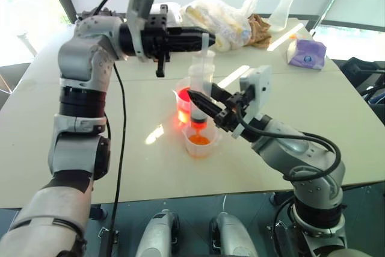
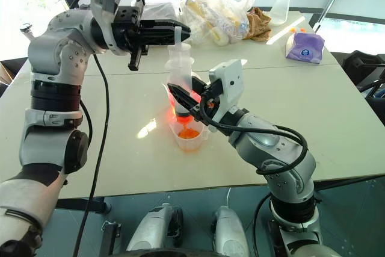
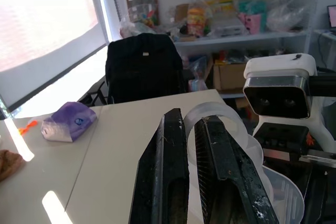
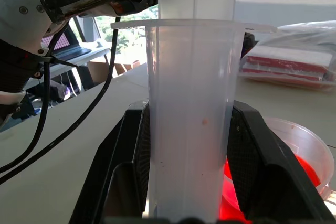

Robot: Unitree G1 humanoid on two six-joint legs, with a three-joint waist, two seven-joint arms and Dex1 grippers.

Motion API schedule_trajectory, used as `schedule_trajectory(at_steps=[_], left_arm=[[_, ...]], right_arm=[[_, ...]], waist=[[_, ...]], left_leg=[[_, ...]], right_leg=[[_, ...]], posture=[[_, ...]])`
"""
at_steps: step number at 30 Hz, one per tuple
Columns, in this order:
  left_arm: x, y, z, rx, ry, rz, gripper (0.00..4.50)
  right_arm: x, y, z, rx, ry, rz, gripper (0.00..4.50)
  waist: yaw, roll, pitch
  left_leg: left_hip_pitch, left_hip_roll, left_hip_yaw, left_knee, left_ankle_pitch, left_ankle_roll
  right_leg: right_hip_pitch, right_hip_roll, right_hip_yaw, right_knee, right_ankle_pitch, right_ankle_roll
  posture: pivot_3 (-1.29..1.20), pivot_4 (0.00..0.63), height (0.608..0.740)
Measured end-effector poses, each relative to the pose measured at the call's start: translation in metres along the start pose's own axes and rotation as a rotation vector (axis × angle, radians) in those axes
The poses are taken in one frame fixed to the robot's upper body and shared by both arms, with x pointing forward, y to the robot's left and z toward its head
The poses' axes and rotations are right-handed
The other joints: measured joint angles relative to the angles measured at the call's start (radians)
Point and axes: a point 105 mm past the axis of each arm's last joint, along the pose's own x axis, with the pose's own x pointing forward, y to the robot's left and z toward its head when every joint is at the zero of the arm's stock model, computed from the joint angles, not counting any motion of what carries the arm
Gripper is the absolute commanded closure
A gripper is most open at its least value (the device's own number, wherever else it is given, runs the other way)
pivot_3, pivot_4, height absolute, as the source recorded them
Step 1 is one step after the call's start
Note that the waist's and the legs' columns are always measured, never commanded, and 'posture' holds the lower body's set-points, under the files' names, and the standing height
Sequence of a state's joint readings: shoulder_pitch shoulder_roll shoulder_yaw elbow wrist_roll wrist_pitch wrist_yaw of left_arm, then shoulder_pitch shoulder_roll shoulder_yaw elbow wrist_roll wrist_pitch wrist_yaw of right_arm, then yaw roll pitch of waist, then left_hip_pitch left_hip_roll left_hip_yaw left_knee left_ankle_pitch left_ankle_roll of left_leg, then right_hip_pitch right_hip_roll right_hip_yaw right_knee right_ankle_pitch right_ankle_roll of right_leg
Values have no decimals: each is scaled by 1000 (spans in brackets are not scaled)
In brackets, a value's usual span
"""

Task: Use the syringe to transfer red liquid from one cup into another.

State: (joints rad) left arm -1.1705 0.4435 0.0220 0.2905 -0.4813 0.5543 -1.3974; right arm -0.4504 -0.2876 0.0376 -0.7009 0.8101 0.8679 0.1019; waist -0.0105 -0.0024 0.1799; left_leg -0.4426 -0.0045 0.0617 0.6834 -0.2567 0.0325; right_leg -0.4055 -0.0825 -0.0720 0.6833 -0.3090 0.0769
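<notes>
1. White worktop [image 1: 313, 124], sunlit patches.
2. Near the middle: taller cup [image 1: 183, 102] and shorter cup [image 1: 201, 142], touching or just beside, both with red liquid [image 1: 200, 140].
3. Far edge: plastic bags [image 1: 219, 21], brown cloth [image 1: 260, 31], clear flask [image 1: 281, 11], purple tissue pack [image 1: 307, 53].

Items showing on table: one syringe [image 1: 200, 79]; two clear cups [image 1: 200, 140], [image 1: 182, 97]; one conical flask [image 1: 280, 11]; one purple tissue pack [image 1: 306, 53]; two plastic bags [image 1: 219, 21].
</notes>
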Motion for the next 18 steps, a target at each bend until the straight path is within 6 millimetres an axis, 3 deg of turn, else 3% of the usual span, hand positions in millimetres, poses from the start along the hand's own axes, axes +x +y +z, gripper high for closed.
schedule_trajectory(at_steps=[17, 18], left_arm=[[-3, -9, -16, -76, -7, 33, 4459], [-3, -9, -16, -84, -11, 35, 3653]], right_arm=[[0, 0, -1, -13, 20, 18, 2974], [0, 0, -1, -14, 19, 18, 2974]], waist=[[0, 0, 0], [0, 0, 0]], left_leg=[[0, 0, 0, 0, 0, 0], [0, 0, 0, 0, 0, 0]], right_leg=[[0, 0, 0, 0, 0, 0], [0, 0, 0, 0, 0, 0]], posture=[[0, 150, 740], [0, 150, 740]])
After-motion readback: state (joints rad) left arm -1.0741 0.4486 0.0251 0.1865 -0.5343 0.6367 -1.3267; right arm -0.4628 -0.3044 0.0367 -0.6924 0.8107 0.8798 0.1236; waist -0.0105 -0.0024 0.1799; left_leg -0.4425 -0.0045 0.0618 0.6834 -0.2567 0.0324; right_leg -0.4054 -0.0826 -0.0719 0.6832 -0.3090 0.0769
